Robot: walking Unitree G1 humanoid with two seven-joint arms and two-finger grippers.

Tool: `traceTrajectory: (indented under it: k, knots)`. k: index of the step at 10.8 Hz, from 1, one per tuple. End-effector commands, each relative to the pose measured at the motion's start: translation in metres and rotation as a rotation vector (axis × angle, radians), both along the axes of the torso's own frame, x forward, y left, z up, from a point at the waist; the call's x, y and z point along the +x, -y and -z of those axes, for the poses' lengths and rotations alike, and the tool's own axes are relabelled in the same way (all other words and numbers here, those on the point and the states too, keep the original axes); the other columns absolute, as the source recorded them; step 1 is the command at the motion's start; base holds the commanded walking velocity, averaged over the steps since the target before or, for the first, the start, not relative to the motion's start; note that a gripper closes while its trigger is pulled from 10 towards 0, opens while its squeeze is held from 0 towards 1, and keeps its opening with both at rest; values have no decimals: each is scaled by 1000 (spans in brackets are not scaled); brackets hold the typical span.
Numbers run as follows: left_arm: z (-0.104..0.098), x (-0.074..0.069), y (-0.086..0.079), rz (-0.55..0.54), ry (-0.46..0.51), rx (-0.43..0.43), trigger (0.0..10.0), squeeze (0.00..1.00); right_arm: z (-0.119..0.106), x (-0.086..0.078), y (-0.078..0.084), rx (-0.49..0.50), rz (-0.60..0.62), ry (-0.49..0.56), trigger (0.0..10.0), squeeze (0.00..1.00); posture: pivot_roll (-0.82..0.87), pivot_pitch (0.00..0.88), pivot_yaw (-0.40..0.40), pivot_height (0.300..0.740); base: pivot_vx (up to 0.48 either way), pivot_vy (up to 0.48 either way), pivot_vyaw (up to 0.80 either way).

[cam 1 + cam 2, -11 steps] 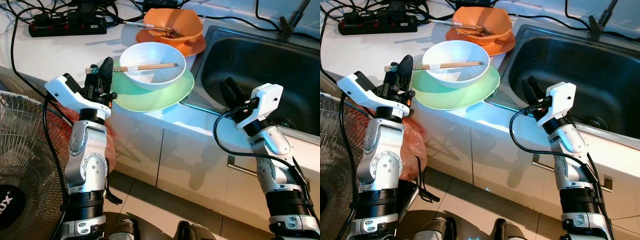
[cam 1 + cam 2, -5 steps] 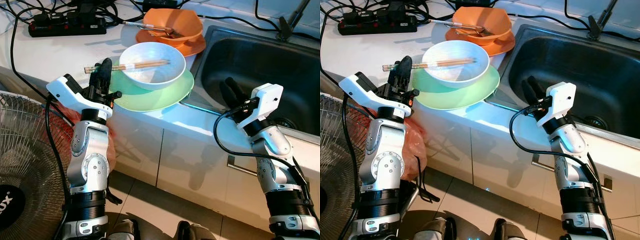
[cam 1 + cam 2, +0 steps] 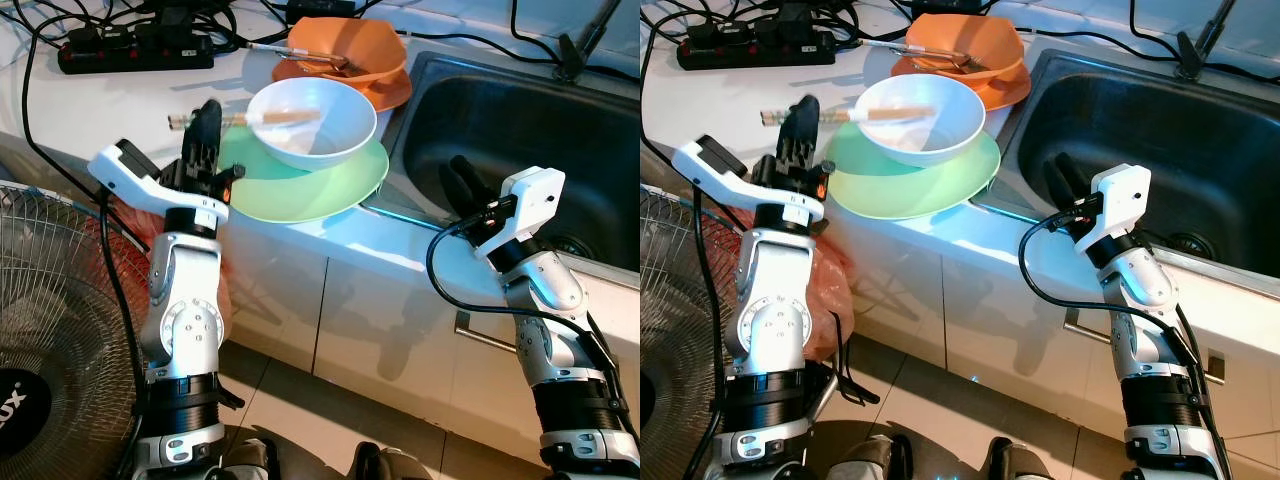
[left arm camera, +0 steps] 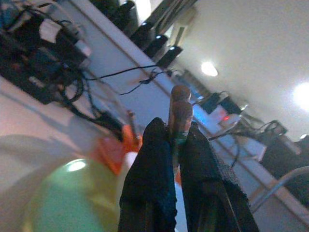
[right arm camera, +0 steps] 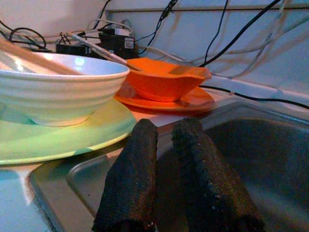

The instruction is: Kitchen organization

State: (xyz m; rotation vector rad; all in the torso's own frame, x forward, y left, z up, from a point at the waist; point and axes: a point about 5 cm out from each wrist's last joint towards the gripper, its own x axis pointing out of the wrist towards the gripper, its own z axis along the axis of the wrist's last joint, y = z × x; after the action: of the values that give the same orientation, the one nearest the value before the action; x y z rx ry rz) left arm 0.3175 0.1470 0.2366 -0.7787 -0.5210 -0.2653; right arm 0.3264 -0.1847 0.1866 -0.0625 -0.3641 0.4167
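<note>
A white bowl (image 3: 312, 122) sits on a green plate (image 3: 300, 185) near the counter's front edge. My left gripper (image 3: 207, 122) is shut on a pair of wooden chopsticks (image 3: 285, 116), holding them near their butt end, tips inside the bowl. In the left wrist view the chopsticks (image 4: 179, 110) are pinched between the fingers. Behind, an orange bowl (image 3: 345, 48) on an orange plate (image 3: 345, 90) holds utensils. My right gripper (image 3: 460, 180) hovers over the near edge of the sink (image 3: 520, 120), fingers close together and holding nothing.
A black power strip (image 3: 135, 48) and tangled cables lie at the back of the counter. A standing fan (image 3: 55, 330) is at the lower left beside the cabinet. An orange plastic bag (image 3: 830, 290) hangs by my left arm. A faucet base (image 3: 572, 50) stands behind the sink.
My left gripper has lifted and pulled the chopsticks leftward, so their tips slid from the bowl's far rim into the bowl. The bowl shifted slightly on the plate. My right arm stayed still.
</note>
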Motion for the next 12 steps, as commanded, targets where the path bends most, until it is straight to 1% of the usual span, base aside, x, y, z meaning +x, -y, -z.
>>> traceTrajectory:
  k: [1,2,3,4,5,6,7,8,9,10,11,12]
  knots:
    - [-13,-3,5,37,54,-15,0,0,3,-1,3,-2,12,-8,10000,0,60,169,-26,740,0,0,0]
    - [-24,-8,13,112,98,-54,0,0,3,-1,3,0,12,-7,10000,0,61,169,-25,740,0,0,0]
    - [-31,-11,18,152,125,-65,6863,0,3,-1,2,1,12,-7,10000,0,63,169,-25,740,0,0,0]
    - [-39,-13,24,210,165,-43,10000,0,3,0,2,3,15,-5,10000,0,64,167,-24,740,0,0,0]
    - [-47,-15,28,215,178,7,10000,0,2,0,3,2,22,-3,10000,0,64,164,-21,740,0,0,0]
    - [-51,-16,34,235,183,35,10000,0,2,0,3,3,27,-2,10000,0,64,164,-21,740,0,0,0]
    - [-55,-17,47,264,195,119,10000,0,2,2,6,0,60,0,10000,0,61,162,-16,740,0,0,0]
    - [-57,-16,54,268,200,163,10000,0,2,2,9,-1,77,-1,10000,0,61,162,-16,740,0,0,0]
    - [-56,-14,64,281,202,218,10000,0,2,4,12,-15,103,-4,10000,0,58,159,-10,740,0,0,0]
    - [-55,-12,71,288,202,240,10000,0,1,4,16,-17,129,1,10000,0,51,153,-4,740,0,0,0]
    - [-54,-10,79,303,204,279,10000,0,-2,4,22,-15,148,10,10000,0,43,149,-1,740,0,0,0]
    - [-53,-9,85,315,203,294,10000,0,-5,3,24,-11,141,18,10000,0,39,147,1,740,0,0,0]
